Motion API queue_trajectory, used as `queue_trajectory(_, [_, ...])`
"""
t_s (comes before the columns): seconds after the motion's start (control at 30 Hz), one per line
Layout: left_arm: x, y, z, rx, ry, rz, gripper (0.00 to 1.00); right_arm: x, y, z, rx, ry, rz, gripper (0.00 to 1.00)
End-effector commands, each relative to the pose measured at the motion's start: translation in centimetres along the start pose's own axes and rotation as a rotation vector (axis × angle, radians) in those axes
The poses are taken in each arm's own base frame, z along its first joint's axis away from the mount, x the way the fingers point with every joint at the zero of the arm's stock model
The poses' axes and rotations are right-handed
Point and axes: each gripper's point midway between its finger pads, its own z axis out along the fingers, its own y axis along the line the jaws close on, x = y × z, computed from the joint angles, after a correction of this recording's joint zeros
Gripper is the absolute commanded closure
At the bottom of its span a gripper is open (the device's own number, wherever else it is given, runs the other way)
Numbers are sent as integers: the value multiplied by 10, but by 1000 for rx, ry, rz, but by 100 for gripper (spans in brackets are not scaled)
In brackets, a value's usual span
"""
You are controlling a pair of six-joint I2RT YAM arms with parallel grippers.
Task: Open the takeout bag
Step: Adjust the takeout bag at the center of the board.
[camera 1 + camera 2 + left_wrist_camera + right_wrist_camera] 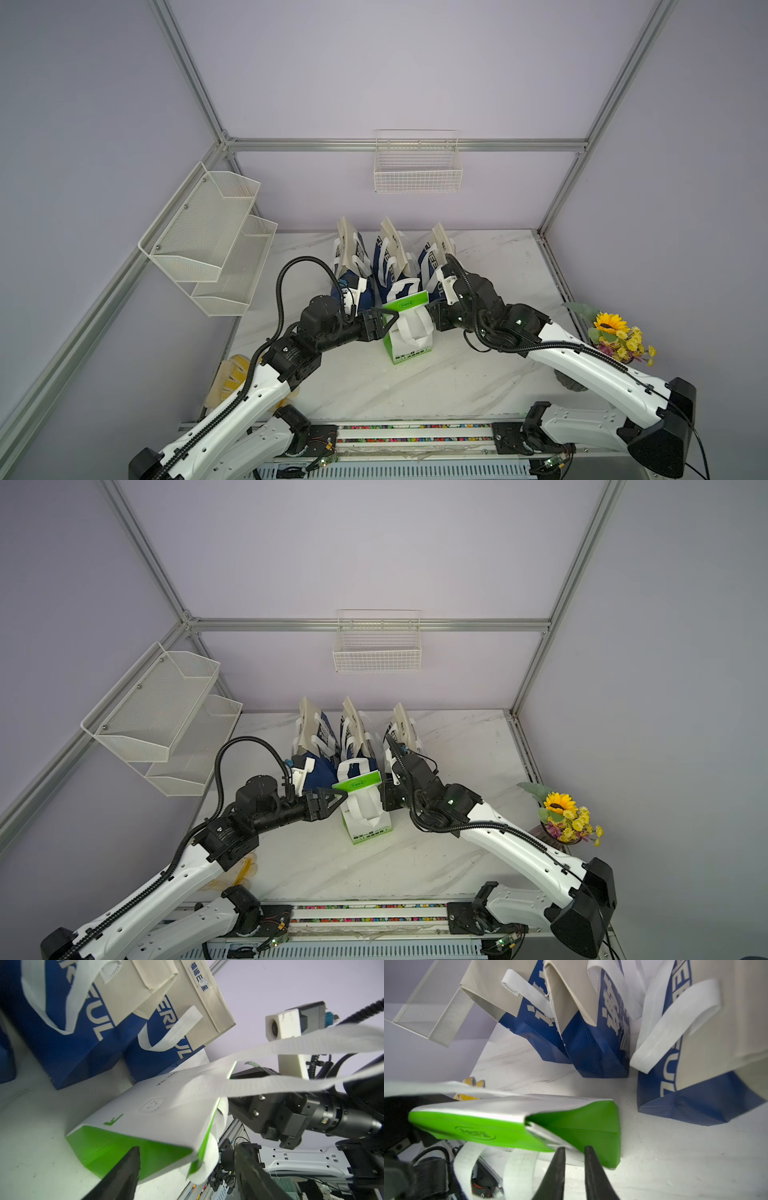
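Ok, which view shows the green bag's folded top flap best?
The right wrist view: the flap fills the near frame, with its logo and free edge plain and the right hand beside it. Both top views show the flap small, from above. The left wrist view catches the flap only as a thin green edge.

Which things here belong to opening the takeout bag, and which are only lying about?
For the job: green-and-white takeout bag, left claw, right claw.

Lying about: three blue bags, wire basket, mesh shelf, flowers.
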Motion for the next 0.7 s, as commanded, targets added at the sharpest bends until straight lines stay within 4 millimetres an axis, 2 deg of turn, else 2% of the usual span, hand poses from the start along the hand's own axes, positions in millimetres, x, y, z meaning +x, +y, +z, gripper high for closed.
queue_trajectory(0.0, [-22,-2,-22,-69,-100,-17,28,1,-7,-29,40,-40,-15,62])
queue_trajectory(0.1, [-22,-3,-28,-83,-96,-30,28,8,11,-53,-46,-87,-26,45])
queue_trajectory(0.2, [-19,-16,-27,-40,-45,-46,34,17,34,-66,-124,-108,-60,44])
queue_trajectory(0.27, [-17,-29,-29,3,-18,-64,37,22,50,-64,-143,-84,-92,52])
queue_trajectory(0.37, [-14,-45,-33,40,-9,-66,39,29,77,-54,-191,-72,-144,56])
queue_trajectory(0.43, [-10,-52,-32,51,1,-77,41,30,82,-41,-164,-66,-157,61])
queue_trajectory(0.53, [-2,-54,-25,37,21,-80,44,27,87,-29,-151,-71,-143,72])
queue_trajectory(0.67, [-6,-43,-21,-25,-20,-81,46,26,97,-26,-218,-103,-120,72])
